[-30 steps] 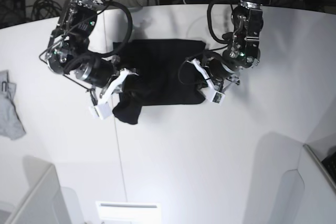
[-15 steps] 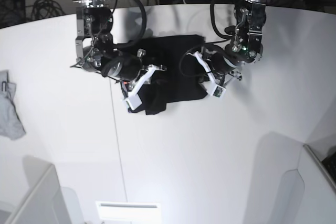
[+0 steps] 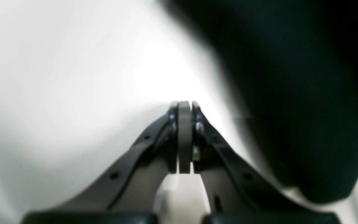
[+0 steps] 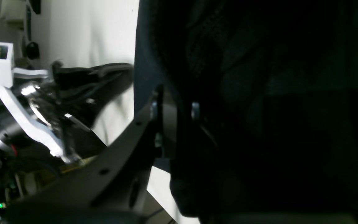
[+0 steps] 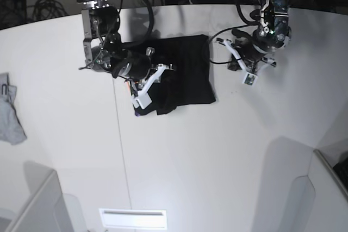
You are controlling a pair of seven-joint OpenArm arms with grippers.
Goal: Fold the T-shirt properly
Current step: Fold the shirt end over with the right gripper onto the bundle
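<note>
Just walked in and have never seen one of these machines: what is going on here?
Two robot arms are folding a black T-shirt on a white table. The right pincer sits on the shirt's edge with dark cloth between its jaws, seemingly bringing that side across. The left pincer is shut, empty, and off the shirt over bare table. The shirt lies as a compact dark block, not yet neat. A small grey cloth lies untouched at the table's far edge.

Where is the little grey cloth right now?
In the base view the small grey cloth lies at the far left edge of the white table, well apart from the black T-shirt near the middle back.
</note>
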